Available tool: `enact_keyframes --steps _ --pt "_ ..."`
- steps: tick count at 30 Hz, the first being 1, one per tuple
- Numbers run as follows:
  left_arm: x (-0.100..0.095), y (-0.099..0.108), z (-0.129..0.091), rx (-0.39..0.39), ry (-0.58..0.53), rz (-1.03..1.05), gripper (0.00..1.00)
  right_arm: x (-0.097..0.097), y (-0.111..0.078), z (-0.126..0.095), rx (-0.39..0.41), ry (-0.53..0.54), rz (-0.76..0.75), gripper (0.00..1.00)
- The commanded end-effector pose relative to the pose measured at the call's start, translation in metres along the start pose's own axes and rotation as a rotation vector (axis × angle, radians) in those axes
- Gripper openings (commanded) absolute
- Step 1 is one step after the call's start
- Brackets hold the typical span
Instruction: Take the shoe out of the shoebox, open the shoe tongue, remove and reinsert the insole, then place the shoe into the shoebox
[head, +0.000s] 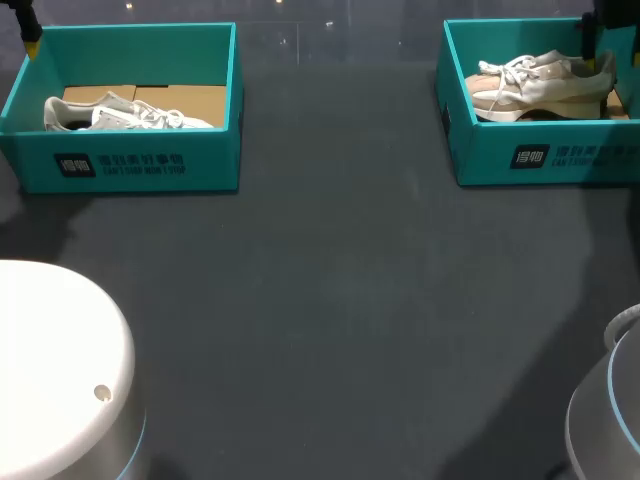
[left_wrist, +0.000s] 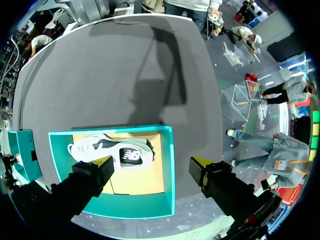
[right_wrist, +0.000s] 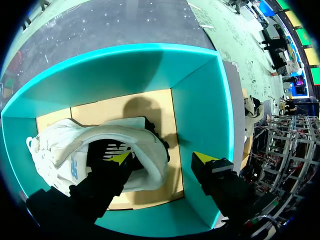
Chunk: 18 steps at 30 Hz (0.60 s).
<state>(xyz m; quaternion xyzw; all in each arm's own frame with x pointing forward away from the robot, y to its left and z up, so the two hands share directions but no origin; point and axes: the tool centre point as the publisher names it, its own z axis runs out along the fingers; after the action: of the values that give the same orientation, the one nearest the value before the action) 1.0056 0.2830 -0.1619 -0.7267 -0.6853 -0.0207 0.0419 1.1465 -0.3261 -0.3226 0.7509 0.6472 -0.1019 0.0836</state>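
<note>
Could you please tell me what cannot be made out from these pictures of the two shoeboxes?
1. Head view: the top edge cuts off nearly all of the left gripper and the right gripper.
2. Right wrist view: a finger hides part of the inside of the right shoe, so its insole cannot be seen in full.
3. Head view: the left shoebox's front wall hides the left shoe's sole.

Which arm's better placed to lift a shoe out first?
Right. The right gripper is down inside the right shoebox, open fingers straddling its shoe at the heel. The left gripper hangs open, higher above the left shoebox.
</note>
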Motion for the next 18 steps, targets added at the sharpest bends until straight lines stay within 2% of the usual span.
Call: enact_keyframes --steps 1,6,18 --pt "0.001 0.0 0.0 0.0 0.001 0.001 1.0 0.001 0.004 0.01 0.011 0.012 -0.008 0.76" --pt "0.001 0.0 0.0 0.0 0.001 0.001 1.0 0.003 0.004 0.019 0.012 0.034 -0.023 0.7" --pt "0.001 0.0 0.0 0.0 0.001 0.001 1.0 0.007 0.002 0.036 0.037 0.07 -0.04 0.74"
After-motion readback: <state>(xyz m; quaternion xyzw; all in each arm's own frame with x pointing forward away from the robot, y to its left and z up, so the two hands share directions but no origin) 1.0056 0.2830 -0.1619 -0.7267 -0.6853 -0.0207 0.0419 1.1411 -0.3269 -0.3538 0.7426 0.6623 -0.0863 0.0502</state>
